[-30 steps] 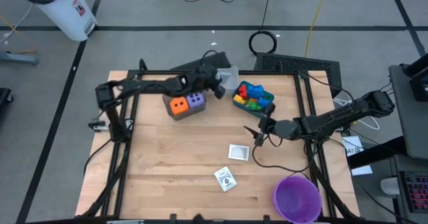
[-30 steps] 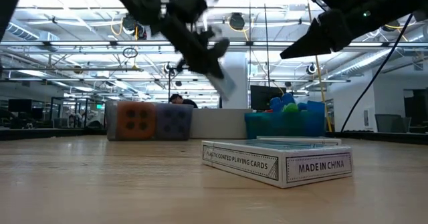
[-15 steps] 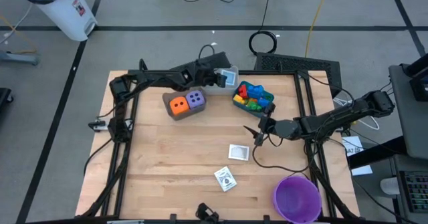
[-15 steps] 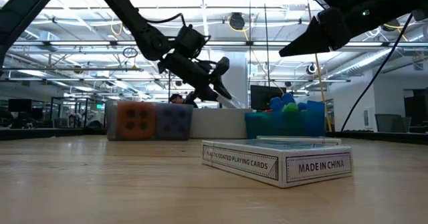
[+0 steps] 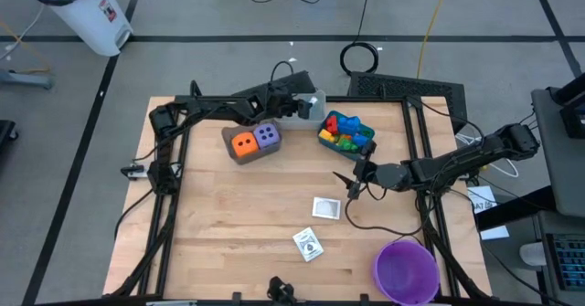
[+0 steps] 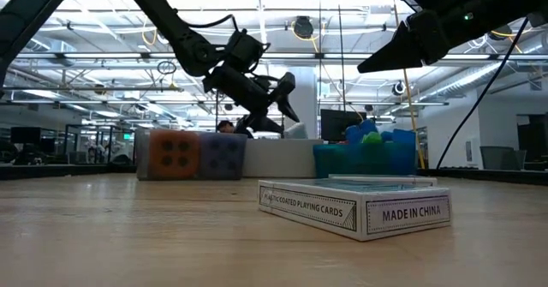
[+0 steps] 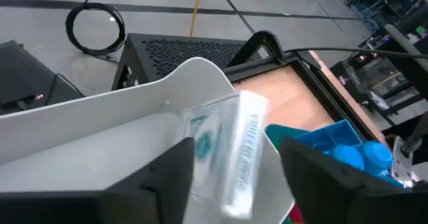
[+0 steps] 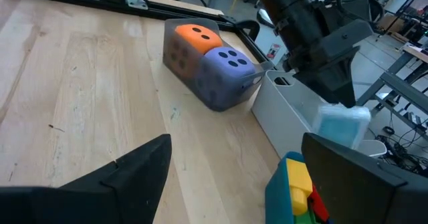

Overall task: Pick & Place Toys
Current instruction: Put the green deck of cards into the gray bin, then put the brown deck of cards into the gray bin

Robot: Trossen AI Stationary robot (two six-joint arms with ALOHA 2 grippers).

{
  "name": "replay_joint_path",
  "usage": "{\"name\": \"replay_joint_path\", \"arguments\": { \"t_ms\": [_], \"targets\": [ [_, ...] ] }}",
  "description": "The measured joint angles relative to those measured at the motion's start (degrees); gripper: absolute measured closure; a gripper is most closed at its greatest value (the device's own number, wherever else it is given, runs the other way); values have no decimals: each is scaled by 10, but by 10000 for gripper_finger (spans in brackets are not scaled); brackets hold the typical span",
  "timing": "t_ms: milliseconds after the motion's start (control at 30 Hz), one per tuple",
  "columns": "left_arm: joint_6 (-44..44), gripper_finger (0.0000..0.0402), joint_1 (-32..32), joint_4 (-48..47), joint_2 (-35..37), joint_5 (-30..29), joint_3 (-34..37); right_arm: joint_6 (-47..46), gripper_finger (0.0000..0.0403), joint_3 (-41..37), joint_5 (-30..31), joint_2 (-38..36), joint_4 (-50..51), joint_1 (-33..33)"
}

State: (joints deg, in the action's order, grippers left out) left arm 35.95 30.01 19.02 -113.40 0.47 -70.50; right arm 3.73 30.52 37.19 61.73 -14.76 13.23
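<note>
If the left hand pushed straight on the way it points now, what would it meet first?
Probably the card pack lying right between the open fingers of the left hand, with the grey bin wall just beyond it; depth is hard to judge.

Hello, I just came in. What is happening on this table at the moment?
The robot is sorting toys. The left gripper is over the grey bin at the table's far edge, fingers apart, with a card pack between them, in the bin's mouth. The right gripper waits open above the table's middle. Two more card packs lie on the table; the dice and bricks sit in bins.
</note>
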Motion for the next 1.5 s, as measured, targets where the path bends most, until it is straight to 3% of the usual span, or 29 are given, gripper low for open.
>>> {"name": "replay_joint_path", "arguments": {
  "t_ms": [167, 333, 533, 767, 833, 1000, 1200, 1500],
  "targets": [
    [-30, 121, -1, 7, 1, 26, 0, 0, 78, 0, 0, 0, 0, 0],
    [-44, 97, 1, 2, 35, 62, 0, 0, 78, 0, 0, 0, 0, 0],
    [-95, 103, -22, -29, 82, 76, 0, 0, 78, 0, -3, 0, 0, 0],
    [-177, 115, -90, -87, 120, 91, 0, -1, 78, 0, -16, 0, 3, 2],
    [-198, 116, -112, -91, 121, 92, 0, -12, 78, 0, -43, 0, 9, 4],
    [-262, 117, -168, -138, 118, 85, 0, -34, 78, 0, -142, 0, 16, 5],
    [-313, 117, -233, -197, 111, 86, 0, -35, 78, 0, -150, 0, 16, 5],
    [-313, 105, -329, -155, 36, 95, 0, -35, 78, 0, -165, -12, 16, 5]
  ]
}}
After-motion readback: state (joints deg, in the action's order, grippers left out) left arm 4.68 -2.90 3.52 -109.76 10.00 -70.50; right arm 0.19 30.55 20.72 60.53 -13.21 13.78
